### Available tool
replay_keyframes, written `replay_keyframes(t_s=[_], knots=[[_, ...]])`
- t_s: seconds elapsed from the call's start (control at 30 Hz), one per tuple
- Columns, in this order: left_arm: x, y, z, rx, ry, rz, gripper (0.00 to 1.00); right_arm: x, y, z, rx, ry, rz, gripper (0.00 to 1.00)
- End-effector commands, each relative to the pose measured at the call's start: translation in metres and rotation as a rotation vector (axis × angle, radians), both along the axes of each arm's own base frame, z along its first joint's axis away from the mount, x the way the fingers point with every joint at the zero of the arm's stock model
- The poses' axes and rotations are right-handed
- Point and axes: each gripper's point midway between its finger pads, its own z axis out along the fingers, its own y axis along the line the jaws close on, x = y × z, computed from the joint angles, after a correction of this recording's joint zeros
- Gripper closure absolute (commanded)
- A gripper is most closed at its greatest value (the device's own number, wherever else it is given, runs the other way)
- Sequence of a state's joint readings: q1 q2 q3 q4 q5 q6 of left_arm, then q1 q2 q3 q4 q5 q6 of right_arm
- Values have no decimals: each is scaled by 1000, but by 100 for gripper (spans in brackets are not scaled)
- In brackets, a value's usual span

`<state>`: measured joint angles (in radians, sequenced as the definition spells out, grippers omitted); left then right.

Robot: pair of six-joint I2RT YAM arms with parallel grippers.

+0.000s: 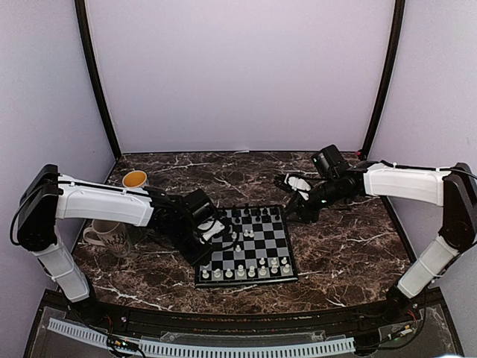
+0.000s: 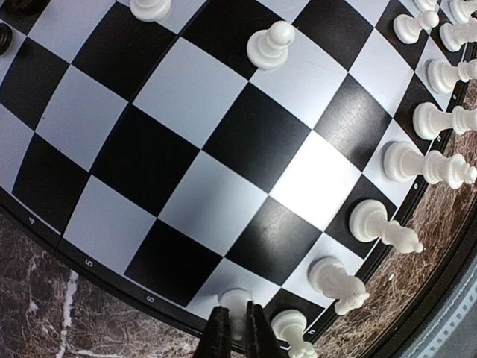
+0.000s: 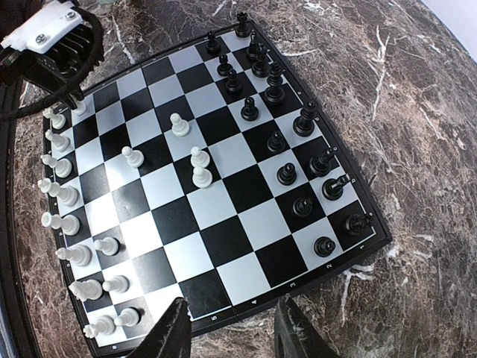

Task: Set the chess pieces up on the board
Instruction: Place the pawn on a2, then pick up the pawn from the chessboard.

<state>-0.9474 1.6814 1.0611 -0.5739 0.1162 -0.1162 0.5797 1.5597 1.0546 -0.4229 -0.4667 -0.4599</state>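
Note:
The board (image 1: pixel 246 283) lies at the table's front middle. White chess pieces (image 1: pixel 246 272) line its near rows, and black chess pieces (image 1: pixel 257 214) its far rows. My left gripper (image 1: pixel 222 231) is at the board's left edge, shut on a white pawn (image 2: pixel 237 300) that stands on an edge square next to the white back row (image 2: pixel 406 160). My right gripper (image 3: pixel 232 328) is open and empty above the board's right edge (image 3: pixel 268 306). Black pieces (image 3: pixel 287 173) fill two rows in that view. A few white pawns (image 3: pixel 200 165) stand mid-board.
A mug with an orange inside (image 1: pixel 135 179) and a white patterned mug (image 1: pixel 108 237) stand left of the board, behind my left arm. The dark marble table (image 1: pixel 350 253) is walled in on three sides.

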Motion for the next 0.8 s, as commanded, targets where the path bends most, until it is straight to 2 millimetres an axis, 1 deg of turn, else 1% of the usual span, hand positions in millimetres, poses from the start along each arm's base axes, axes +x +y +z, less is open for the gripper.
replay_keyframes(t_s=[0.0, 0.13, 0.2, 0.27, 0.37, 0.53, 0.63, 0.77], knots=[[-3, 0, -2, 12, 7, -14, 94, 0, 3, 0, 0, -1, 14, 61], [-4, 1, -3, 24, 10, -14, 80, 1, 3, 0, 0, -3, 15, 61], [-4, -1, 1, 17, 7, -16, 76, 1, 3, 0, 0, 0, 15, 61], [0, -4, 9, 3, -10, -16, 73, 1, 3, 0, 0, -1, 15, 61], [8, -9, 24, -16, -52, -14, 70, 1, 3, 1, -1, -2, 14, 61], [27, -21, 41, -36, -131, -15, 67, 0, 2, 1, -1, -4, 14, 61], [38, -39, 46, -83, -160, -20, 67, 1, 2, 1, -2, -5, 13, 61], [51, -62, 45, -124, -170, -22, 68, 1, 2, 2, -3, -8, 11, 61]])
